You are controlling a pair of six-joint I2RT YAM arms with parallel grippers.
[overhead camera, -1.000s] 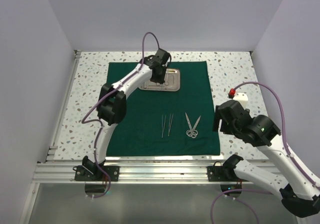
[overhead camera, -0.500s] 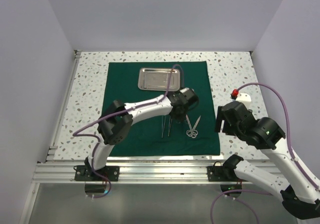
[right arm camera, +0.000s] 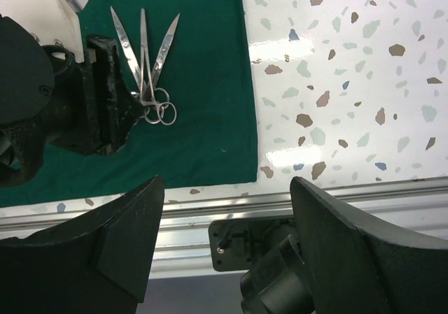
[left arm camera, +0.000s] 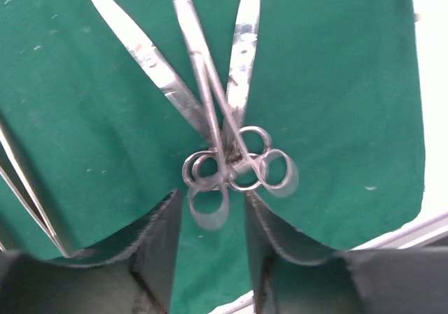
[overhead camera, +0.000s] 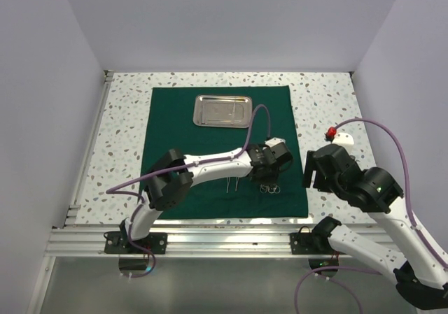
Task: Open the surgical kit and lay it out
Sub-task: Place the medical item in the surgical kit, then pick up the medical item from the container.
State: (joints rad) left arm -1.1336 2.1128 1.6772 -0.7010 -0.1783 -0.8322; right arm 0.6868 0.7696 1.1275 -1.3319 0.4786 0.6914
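The dark green cloth (overhead camera: 175, 129) lies spread flat on the table. The steel tray (overhead camera: 222, 110) sits at its far middle. My left gripper (overhead camera: 269, 177) hangs low over the scissors and ring-handled forceps (overhead camera: 270, 187) at the cloth's right front. In the left wrist view, the gripper (left arm camera: 211, 201) is open, and the crossed ring handles (left arm camera: 238, 166) lie just beyond its tips, one ring between them. The tweezers (overhead camera: 233, 182) lie just left, mostly hidden by the arm. My right gripper (right arm camera: 225, 184) is open and empty above the table near the cloth's right edge.
An aluminium rail (overhead camera: 224, 240) runs along the table's front edge. A white part with a red knob (overhead camera: 334, 133) sits on my right arm, above the speckled table right of the cloth. White walls close the left, back and right sides.
My left gripper has swung from the steel tray across the cloth to the scissors at the right front and now covers their blades. The right arm shifted only slightly.
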